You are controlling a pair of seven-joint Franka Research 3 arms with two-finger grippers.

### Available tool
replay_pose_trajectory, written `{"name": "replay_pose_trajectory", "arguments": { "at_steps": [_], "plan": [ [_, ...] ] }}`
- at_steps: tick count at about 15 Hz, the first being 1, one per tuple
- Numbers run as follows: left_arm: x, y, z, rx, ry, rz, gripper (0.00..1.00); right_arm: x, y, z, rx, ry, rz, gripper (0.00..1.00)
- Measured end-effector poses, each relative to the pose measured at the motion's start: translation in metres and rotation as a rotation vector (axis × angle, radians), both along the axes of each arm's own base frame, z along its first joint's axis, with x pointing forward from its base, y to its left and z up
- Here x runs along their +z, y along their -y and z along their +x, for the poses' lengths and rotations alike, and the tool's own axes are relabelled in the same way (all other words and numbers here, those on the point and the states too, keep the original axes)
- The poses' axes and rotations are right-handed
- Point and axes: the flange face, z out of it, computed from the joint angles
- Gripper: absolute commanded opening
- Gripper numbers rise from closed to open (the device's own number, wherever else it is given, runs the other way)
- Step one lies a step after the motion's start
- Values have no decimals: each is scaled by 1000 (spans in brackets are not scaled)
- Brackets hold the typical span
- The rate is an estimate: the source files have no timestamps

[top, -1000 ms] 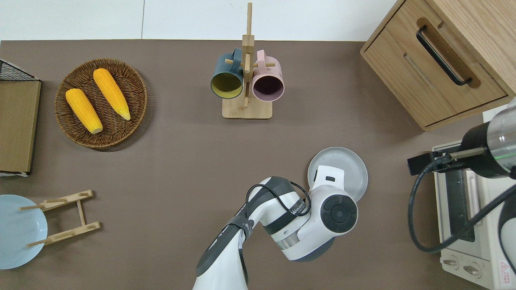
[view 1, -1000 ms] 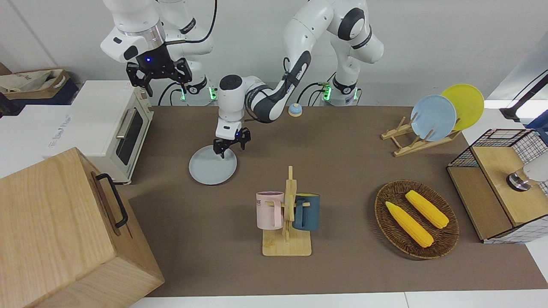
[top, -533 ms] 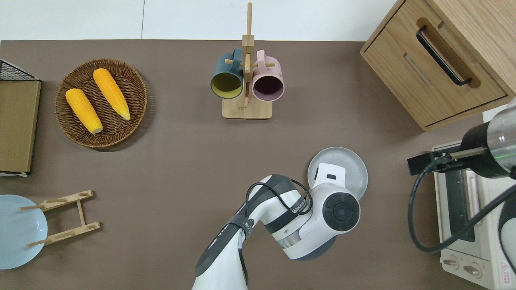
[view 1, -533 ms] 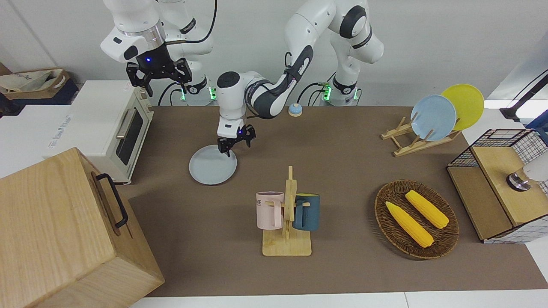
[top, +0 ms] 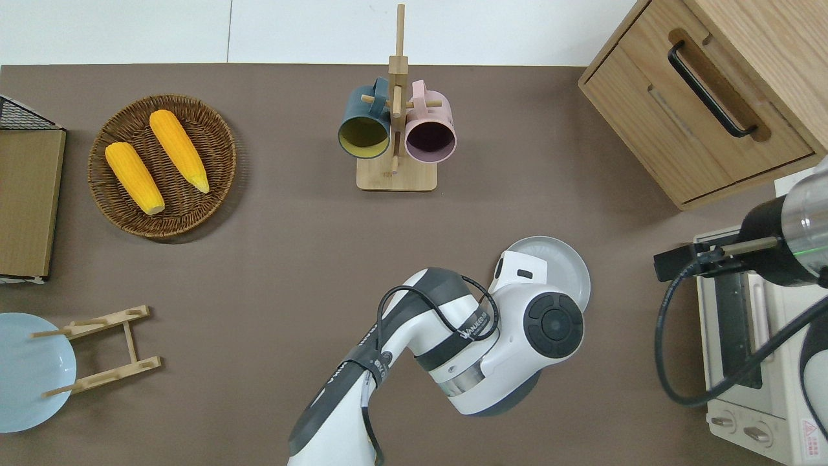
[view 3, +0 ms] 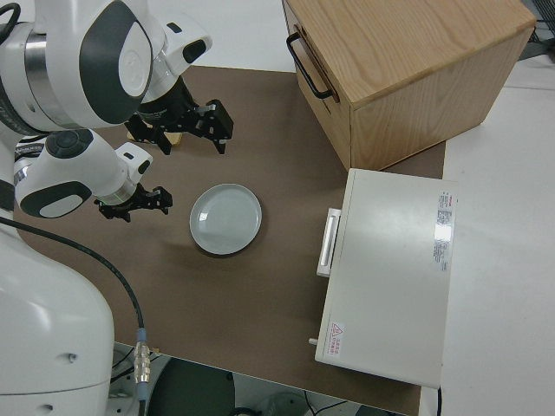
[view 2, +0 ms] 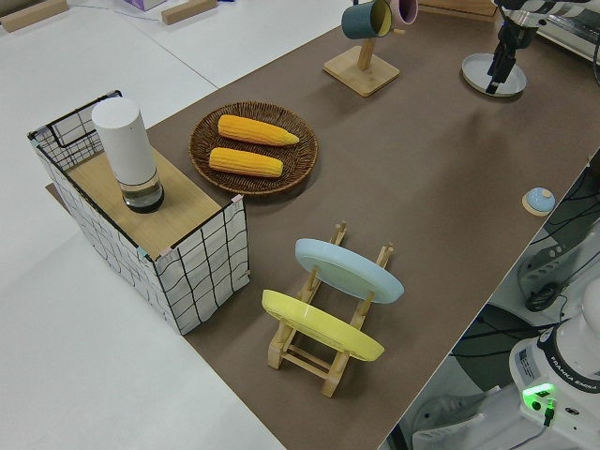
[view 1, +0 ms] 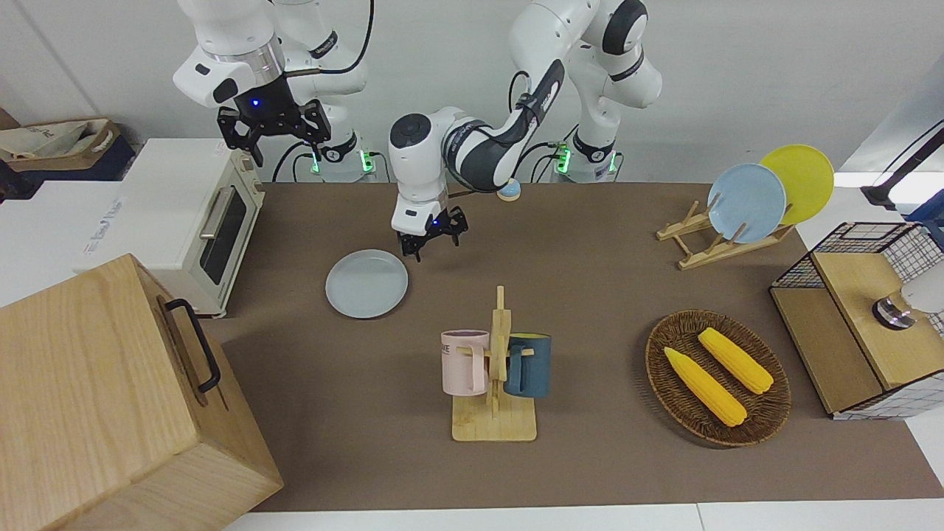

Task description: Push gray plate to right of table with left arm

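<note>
The gray plate (view 1: pixel 366 284) (top: pixel 561 265) (view 3: pixel 225 218) lies flat on the brown table (view 1: pixel 590 295), toward the right arm's end and near the toaster oven. My left gripper (view 1: pixel 431 238) (view 3: pixel 134 205) (view 2: pixel 506 52) hangs open and holds nothing, just off the plate's rim on the side toward the left arm's end, not touching the plate. In the overhead view the left arm's own wrist hides the gripper and covers part of the plate. The right gripper (view 1: pixel 273 139) is parked, open and empty.
A toaster oven (view 1: pixel 199 214) and a wooden cabinet (view 1: pixel 110 398) stand at the right arm's end. A mug rack (view 1: pixel 495 369) is mid-table, farther from the robots than the plate. A corn basket (view 1: pixel 717 377), a plate rack (view 1: pixel 745 203) and a wire crate (view 1: pixel 855 317) fill the left arm's end.
The left gripper has come off the gray plate, risen and swung toward the left arm's end. The plate has stayed where it was. The right arm has not moved.
</note>
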Motion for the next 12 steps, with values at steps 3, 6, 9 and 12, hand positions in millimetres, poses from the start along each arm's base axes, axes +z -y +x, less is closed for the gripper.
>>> {"name": "replay_pose_trajectory", "arguments": {
  "at_steps": [3, 6, 9, 12],
  "plan": [
    [42, -44, 13, -97, -63, 33, 991, 0, 0, 0, 0, 0, 0, 983],
    [69, -83, 32, -123, -76, 37, 991, 0, 0, 0, 0, 0, 0, 983],
    [99, -140, 59, -158, -84, 27, 991, 0, 0, 0, 0, 0, 0, 983],
    [120, -192, 82, -218, -81, 6, 991, 0, 0, 0, 0, 0, 0, 983]
  ]
}}
